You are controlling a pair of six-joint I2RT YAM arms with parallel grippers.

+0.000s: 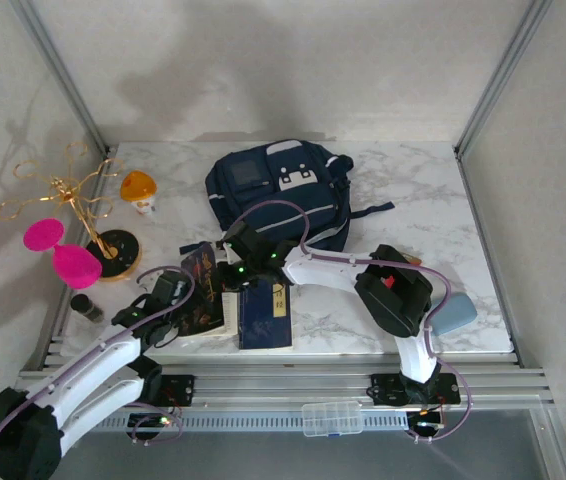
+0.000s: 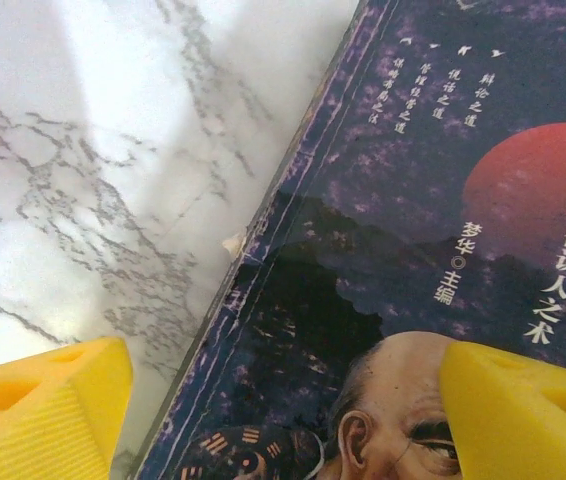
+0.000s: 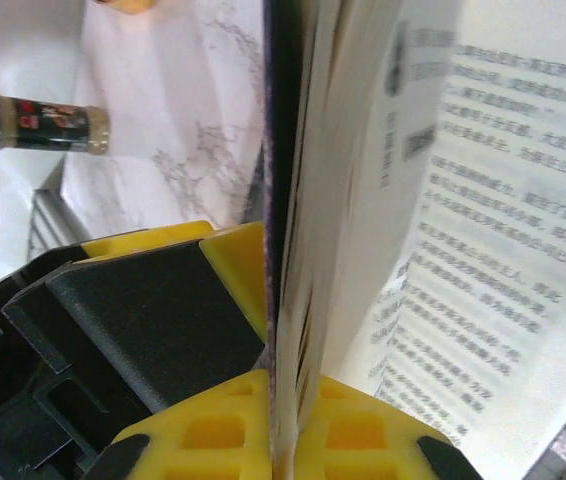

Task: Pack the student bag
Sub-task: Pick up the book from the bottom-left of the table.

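The student bag (image 1: 278, 190), navy with a white patch, lies at the back middle of the marble table (image 1: 433, 200). In front of it lies a dark purple book (image 1: 201, 285) whose cover (image 2: 413, 200) shows a bald man's face and a red disc. My left gripper (image 1: 170, 292) (image 2: 283, 400) is open over the book's near left corner, one yellow finger (image 2: 48, 405) over the table and the other over the cover. My right gripper (image 1: 241, 258) (image 3: 285, 420) is shut on the book's cover and a few pages (image 3: 298, 250); printed pages fan open to the right.
A blue notebook (image 1: 263, 315) lies right of the book. A gold stand (image 1: 63, 215) with pink pieces, an orange item (image 1: 138, 187) and a small dark bottle (image 1: 86, 307) (image 3: 43, 122) are at the left. A blue-grey pouch (image 1: 453, 313) sits by the right arm.
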